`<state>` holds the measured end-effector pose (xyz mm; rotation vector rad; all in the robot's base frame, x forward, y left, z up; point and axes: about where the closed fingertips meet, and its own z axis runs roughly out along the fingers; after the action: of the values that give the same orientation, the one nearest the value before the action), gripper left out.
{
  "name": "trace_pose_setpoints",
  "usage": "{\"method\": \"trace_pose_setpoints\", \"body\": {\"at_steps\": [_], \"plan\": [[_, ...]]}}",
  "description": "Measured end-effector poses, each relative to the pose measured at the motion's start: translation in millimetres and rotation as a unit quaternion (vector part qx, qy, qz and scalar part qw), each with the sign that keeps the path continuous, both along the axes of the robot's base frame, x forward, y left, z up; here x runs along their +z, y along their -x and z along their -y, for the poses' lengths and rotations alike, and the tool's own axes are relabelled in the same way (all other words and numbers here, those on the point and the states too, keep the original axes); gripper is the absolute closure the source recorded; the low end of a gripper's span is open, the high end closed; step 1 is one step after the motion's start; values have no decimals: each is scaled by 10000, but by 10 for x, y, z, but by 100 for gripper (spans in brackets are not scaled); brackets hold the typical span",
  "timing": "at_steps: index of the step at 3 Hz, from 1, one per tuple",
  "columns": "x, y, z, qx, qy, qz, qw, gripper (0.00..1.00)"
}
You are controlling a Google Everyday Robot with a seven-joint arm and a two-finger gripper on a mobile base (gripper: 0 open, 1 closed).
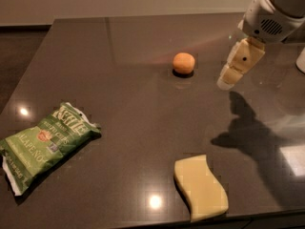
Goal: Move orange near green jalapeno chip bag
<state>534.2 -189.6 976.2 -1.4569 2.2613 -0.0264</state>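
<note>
The orange (183, 62) sits on the dark table (143, 118), a little beyond its middle. The green jalapeno chip bag (43, 142) lies flat near the front left edge, far from the orange. My gripper (227, 79) hangs from the white arm (274, 13) at the upper right. It hovers above the table, just right of the orange and apart from it, and holds nothing that I can see.
A pale yellow wavy sponge (201, 187) lies near the front edge, right of centre. A white object (301, 61) shows at the right border. The gripper's shadow falls on the table's right side. The table's front edge runs along the bottom.
</note>
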Motion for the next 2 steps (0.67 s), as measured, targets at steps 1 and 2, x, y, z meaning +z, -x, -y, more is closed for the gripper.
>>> {"method": "trace_pose_setpoints", "body": {"at_steps": [1, 2], "plan": [[-56, -528, -48, -378, -225, 188, 9989, 0], [-160, -1133, -65, -793, -563, 398, 9945, 0]]}}
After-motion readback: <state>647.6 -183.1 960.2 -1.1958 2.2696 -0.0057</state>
